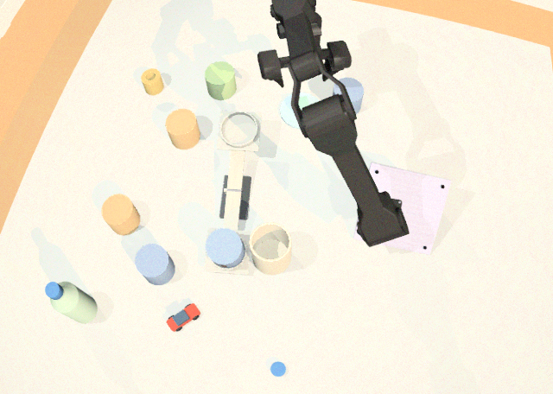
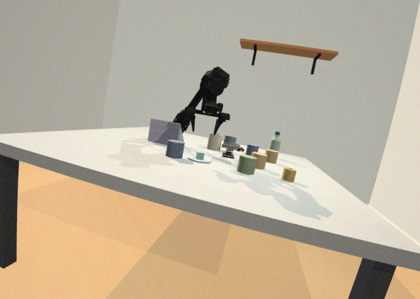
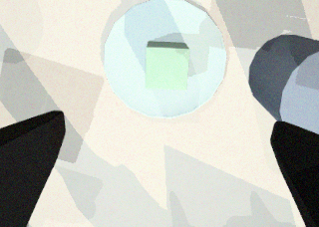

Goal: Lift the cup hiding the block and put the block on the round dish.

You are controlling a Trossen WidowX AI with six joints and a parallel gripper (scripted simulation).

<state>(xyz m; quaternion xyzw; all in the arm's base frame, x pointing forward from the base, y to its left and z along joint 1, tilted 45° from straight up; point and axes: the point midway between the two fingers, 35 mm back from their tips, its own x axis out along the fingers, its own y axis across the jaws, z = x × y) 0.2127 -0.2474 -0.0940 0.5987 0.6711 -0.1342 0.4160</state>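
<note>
The pale green block (image 1: pixel 305 100) (image 2: pixel 200 155) (image 3: pixel 166 68) rests on the round dish (image 1: pixel 289 114) (image 2: pixel 192 159) (image 3: pixel 120 73), near its middle. My gripper (image 1: pixel 305 78) (image 2: pixel 204 132) (image 3: pixel 170 126) is wide open and empty, above the table and higher than the block. A blue cup (image 1: pixel 225 247) (image 2: pixel 230 139) stands on one end of the balance (image 1: pixel 232 206) (image 2: pixel 228 155); the other end holds only an empty ring (image 1: pixel 220 135). A matching blue cup (image 1: pixel 357 92) (image 2: pixel 174 149) (image 3: pixel 304 100) stands on the table beside the dish. No cup is above the dish.
A green cylinder (image 1: pixel 220 81) (image 2: pixel 246 164) and orange cylinders (image 1: pixel 182 130) (image 1: pixel 121 214) stand around the balance. A beige open cup (image 1: pixel 271 263) (image 2: pixel 214 141) is beside the balance's cup. A lilac board (image 1: pixel 429 211) (image 2: pixel 163 131) lies near the arm's base. Another blue cylinder (image 1: pixel 155 263), a bottle (image 1: pixel 75 302) and a red car (image 1: pixel 183 317) are farther off.
</note>
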